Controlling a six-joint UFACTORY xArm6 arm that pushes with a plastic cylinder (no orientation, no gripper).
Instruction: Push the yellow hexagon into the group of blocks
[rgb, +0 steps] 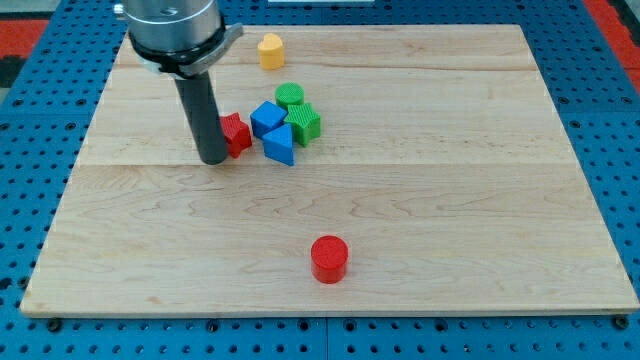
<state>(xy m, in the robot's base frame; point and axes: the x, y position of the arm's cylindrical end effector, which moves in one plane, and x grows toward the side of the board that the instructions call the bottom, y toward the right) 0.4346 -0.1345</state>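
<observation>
The yellow hexagon sits near the view's top, left of centre, apart from the others. Below it lies a group: a green cylinder, a green star-like block, a blue cube, a blue triangular block and a red block. My tip rests on the board at the left side of the red block, touching or almost touching it. The tip is well below and left of the yellow hexagon.
A red cylinder stands alone near the view's bottom, centre. The wooden board lies on a blue perforated base; its edges run close to all sides of the view.
</observation>
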